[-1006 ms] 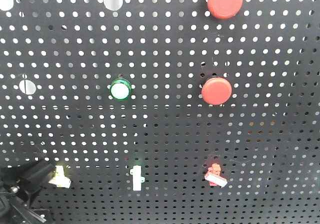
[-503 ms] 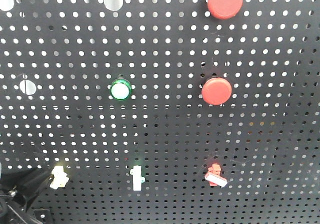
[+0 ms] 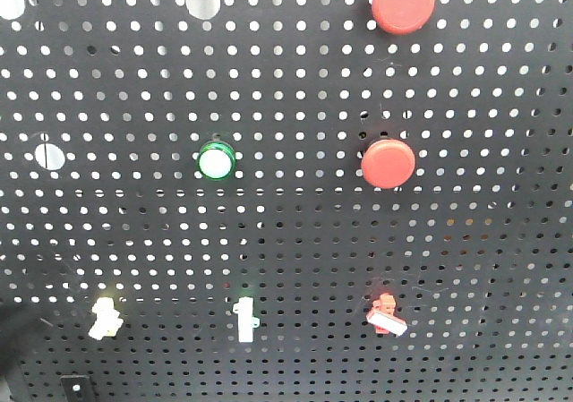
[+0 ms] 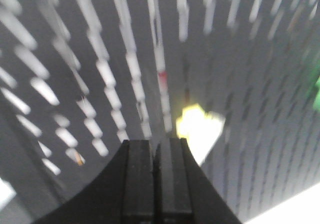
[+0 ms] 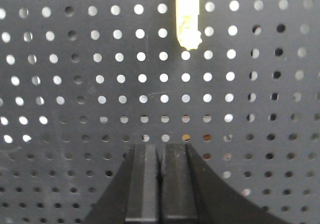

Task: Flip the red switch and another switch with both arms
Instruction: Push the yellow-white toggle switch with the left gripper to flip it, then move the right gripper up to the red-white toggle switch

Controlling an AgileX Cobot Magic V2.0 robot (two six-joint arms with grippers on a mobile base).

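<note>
On the black pegboard (image 3: 295, 241), the red switch (image 3: 386, 314) sits low on the right, its white tip slanting down-right. The other switch, a pale cream lever (image 3: 104, 318), sits low on the left with nothing touching it. In the left wrist view my left gripper (image 4: 156, 143) is shut and empty, and the blurred cream lever (image 4: 199, 129) lies just up-right of its tips. My right gripper (image 5: 160, 147) is also shut and empty, facing bare pegboard (image 5: 100, 99). A pale yellowish lever (image 5: 187, 19) hangs well above it; I cannot tell which switch that is.
Two big round red push buttons (image 3: 403, 1) (image 3: 388, 163) sit above the red switch. A green-ringed lamp (image 3: 216, 161) is at centre-left, with a white upright toggle (image 3: 243, 320) between the two levers. A dark blur of the left arm (image 3: 11, 353) fills the bottom left corner.
My left gripper has drawn back down and to the left, off the cream lever, and has almost left the front view. The red switch has not moved.
</note>
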